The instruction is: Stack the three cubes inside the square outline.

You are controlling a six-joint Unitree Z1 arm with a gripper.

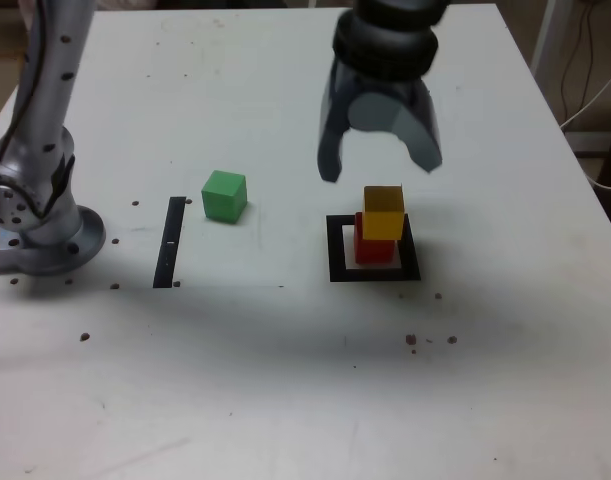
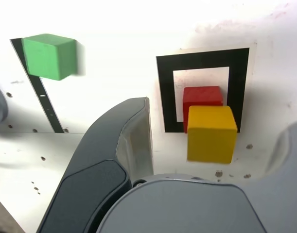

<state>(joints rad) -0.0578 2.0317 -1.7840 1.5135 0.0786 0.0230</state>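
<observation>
The red cube (image 1: pixel 363 246) sits inside the square outline (image 1: pixel 337 262), and the yellow cube (image 1: pixel 384 213) rests on top of it, shifted a little toward the exterior view's right. My gripper (image 1: pixel 381 170) hangs just above the yellow cube, open, with nothing between its fingers (image 1: pixel 330 150). The wrist view shows the yellow cube (image 2: pixel 211 134) on the red cube (image 2: pixel 201 94) within the square outline (image 2: pixel 167 92), between my spread jaws. The green cube (image 1: pixel 225 196) stands alone on the table to the exterior view's left, and the wrist view has the green cube (image 2: pixel 49 55) too.
A thin black strip (image 1: pixel 170 242) lies on the white table just left of the green cube in the exterior view. The arm's silver base (image 1: pixel 40 235) stands at the far left. Small dark specks dot the table surface (image 1: pixel 285 380).
</observation>
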